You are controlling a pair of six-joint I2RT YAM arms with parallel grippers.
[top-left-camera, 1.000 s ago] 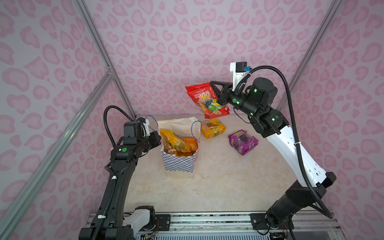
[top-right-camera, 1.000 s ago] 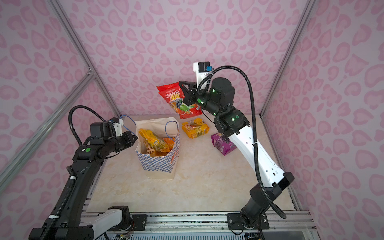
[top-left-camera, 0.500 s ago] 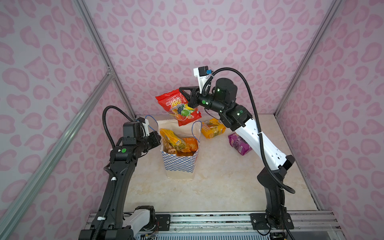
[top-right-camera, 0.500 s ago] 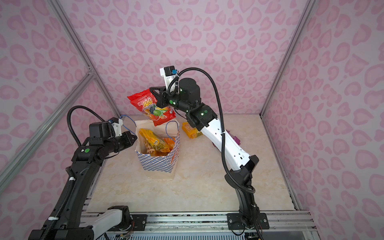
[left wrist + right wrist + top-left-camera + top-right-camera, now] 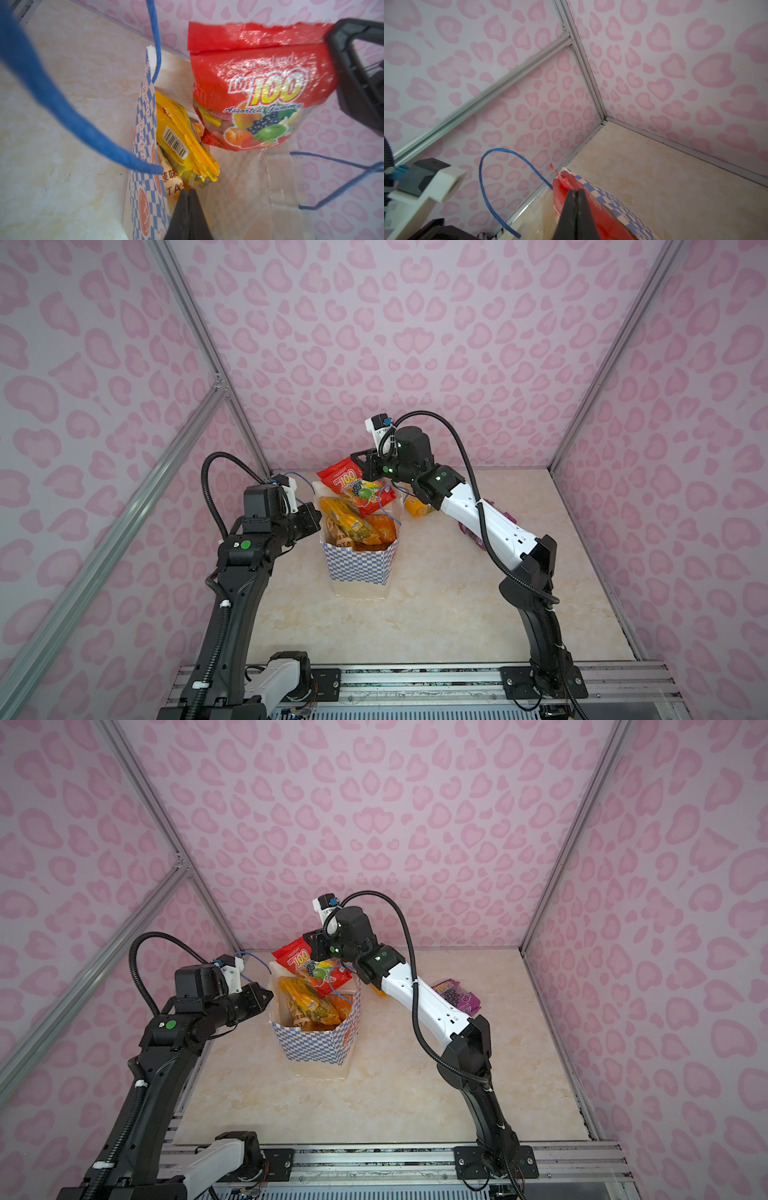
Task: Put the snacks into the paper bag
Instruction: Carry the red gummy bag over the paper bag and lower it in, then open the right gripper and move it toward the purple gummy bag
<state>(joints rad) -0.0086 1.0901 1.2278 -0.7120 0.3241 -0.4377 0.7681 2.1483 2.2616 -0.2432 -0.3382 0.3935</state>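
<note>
Pale walls (image 5: 415, 323) with pink heart-like blotches, silver metal struts (image 5: 108, 543) at the corners, cream marbled floor (image 5: 436, 614).

Glossy crinkly plastic red packet (image 5: 259, 83), matt paper bag (image 5: 361, 568), smooth stone-look tabletop (image 5: 436, 614)

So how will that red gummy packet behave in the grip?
Probably floppy: the red gummy packet hangs tilted from one edge pinched in the right gripper. Its glossy crinkled film looks slippery. Likely bottom-heavy, since the gummies bulge in its lower half.

orange packet (image 5: 417, 506) half hidden, purple packet (image 5: 457, 997) partly hidden
</note>
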